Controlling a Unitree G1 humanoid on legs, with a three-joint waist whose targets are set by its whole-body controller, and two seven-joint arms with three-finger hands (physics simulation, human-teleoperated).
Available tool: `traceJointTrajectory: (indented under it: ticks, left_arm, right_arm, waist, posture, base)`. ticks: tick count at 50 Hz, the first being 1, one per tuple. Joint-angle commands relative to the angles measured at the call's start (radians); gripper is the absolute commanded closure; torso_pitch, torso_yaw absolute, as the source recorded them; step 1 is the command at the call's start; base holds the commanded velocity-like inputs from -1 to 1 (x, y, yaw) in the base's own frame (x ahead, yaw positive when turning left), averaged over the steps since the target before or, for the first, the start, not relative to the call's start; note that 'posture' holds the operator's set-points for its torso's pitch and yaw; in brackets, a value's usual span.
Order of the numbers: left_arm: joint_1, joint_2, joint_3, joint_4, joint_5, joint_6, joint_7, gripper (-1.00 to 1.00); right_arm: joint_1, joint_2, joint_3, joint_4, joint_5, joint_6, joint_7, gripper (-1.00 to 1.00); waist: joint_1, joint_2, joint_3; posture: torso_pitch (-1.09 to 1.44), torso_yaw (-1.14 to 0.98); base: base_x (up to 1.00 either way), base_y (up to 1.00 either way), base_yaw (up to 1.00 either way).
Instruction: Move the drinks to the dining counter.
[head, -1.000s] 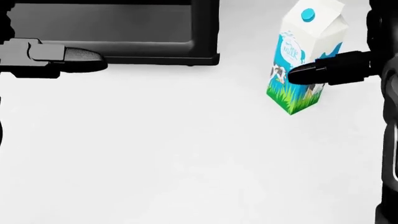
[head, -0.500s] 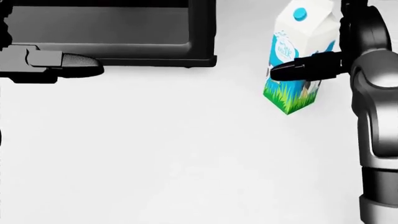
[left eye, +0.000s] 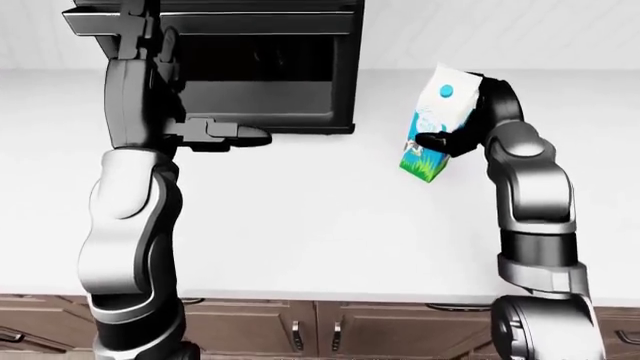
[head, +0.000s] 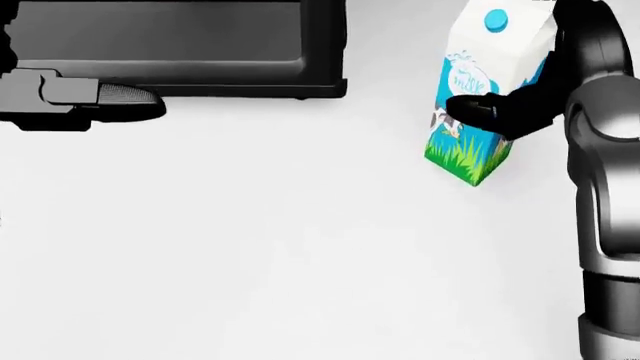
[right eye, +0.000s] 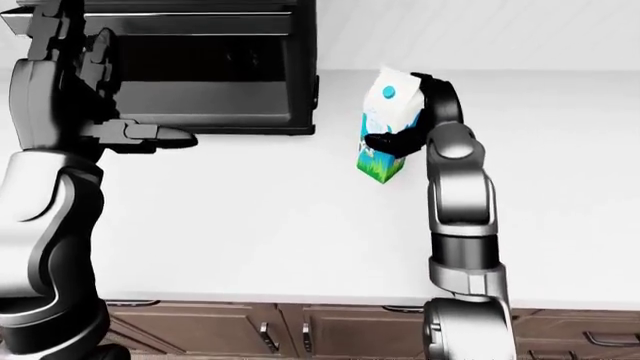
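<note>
Milk carton (head: 482, 90) on the white counter (head: 280, 247), to the right of the black microwave (left eye: 265, 82) in the eye views, tilted so that its long axis leans from the green base at lower left toward the blue cap at upper right. The right hand (head: 500, 112) wraps the carton from its right side, one dark finger (head: 470, 109) crossing the printed face, so the fingers appear closed around it; whether the base is clear of the counter cannot be told. The left hand (left eye: 225, 135) hangs empty, fingers extended, well apart at the left below the microwave. The carton thus lies within the right hand's grasp, which judges as the carrying arm for the transfer
</note>
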Motion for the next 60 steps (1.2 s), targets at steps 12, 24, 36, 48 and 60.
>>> traceJointTrajectory:
  ticks: [12, 24, 36, 48, 60]
  left_arm:
    - [-0.014, 0.004, 0.006, -0.030, 0.011, -0.039, -0.001, -1.00]
    - [-0.033, 0.005, 0.001, -0.025, 0.016, -0.031, -0.004, -1.00]
    - [-0.020, -0.001, 0.004, -0.025, 0.020, -0.041, -0.010, -1.00]
    - [-0.010, -0.006, -0.001, -0.030, 0.028, -0.045, -0.012, -1.00]
    - [-0.022, -0.007, -0.006, -0.019, 0.034, -0.048, -0.015, -1.00]
  right_arm:
    - [-0.087, 0.007, 0.013, -0.218, -0.039, 0.066, 0.048, 1.00]
    - [-0.044, 0.042, 0.033, -0.356, -0.072, 0.138, 0.104, 1.00]
    - [-0.036, 0.046, 0.036, -0.402, -0.101, 0.162, 0.130, 1.00]
    - [-0.016, 0.048, 0.033, -0.431, -0.116, 0.169, 0.144, 1.00]
    - [-0.011, 0.063, 0.024, -0.421, -0.105, 0.128, 0.133, 1.00]
  waist:
    - [-0.001, 0.000, -0.031]
    - [-0.001, 0.000, -0.031]
    - [-0.006, 0.011, -0.055]
    - [-0.011, 0.018, -0.039]
    - [-0.012, -0.013, -0.018]
  posture:
    - [0.00, 0.00]
    - [0.00, 0.00]
    - [0.00, 0.00]
    - [0.00, 0.00]
    - [0.00, 0.00]
  base:
    - [0.00, 0.00, 0.00]
    - [0.00, 0.00, 0.00]
    - [-0.10, 0.00, 0.00]
    - [-0.23, 0.00, 0.00]
    - [-0.17, 0.00, 0.00]
